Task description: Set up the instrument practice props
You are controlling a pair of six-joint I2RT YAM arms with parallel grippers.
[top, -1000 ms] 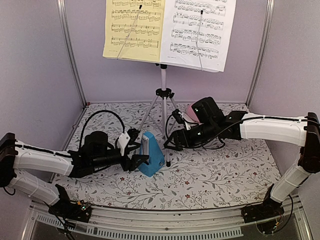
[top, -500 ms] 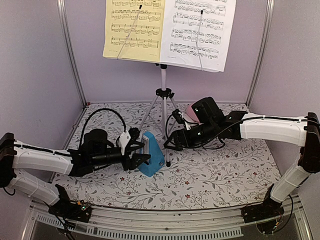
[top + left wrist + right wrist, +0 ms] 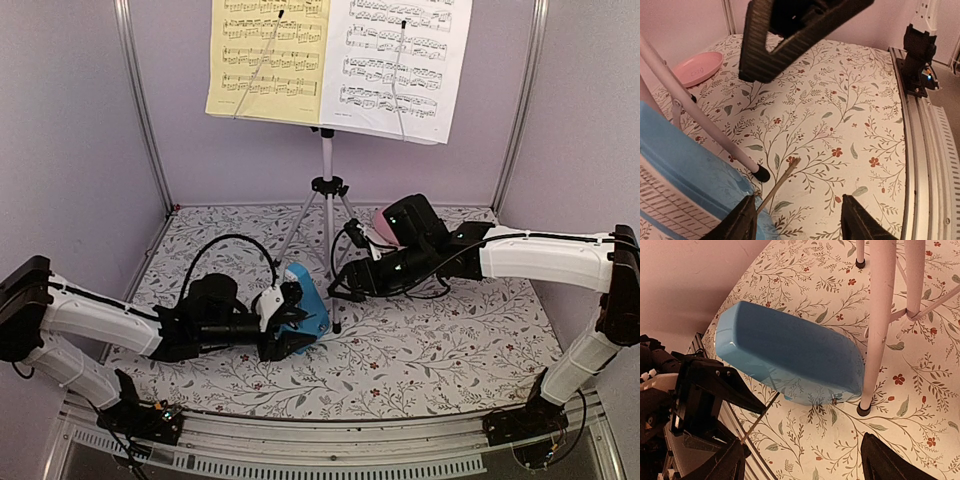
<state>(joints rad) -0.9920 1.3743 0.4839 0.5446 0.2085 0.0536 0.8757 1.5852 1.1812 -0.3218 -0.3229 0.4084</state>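
Blue metronome (image 3: 685, 185) sits on the floral table (image 3: 840, 100) just beside the left gripper (image 3: 797, 220), whose fingers (image 3: 740, 222) stand partly apart around its thin rod (image 3: 780, 182), unclamped; right gripper (image 3: 802, 465) spread wide, empty, metronome and stand leg (image 3: 877, 315) ahead of its fingers.

I see the pale music stand (image 3: 326, 160) upright on silver tripod legs toward the back of the surface (image 3: 450, 340), carrying a yellow sheet (image 3: 265, 60) left and a white sheet (image 3: 395, 65) right, with the blue metronome (image 3: 313, 298) just beside its front leg.
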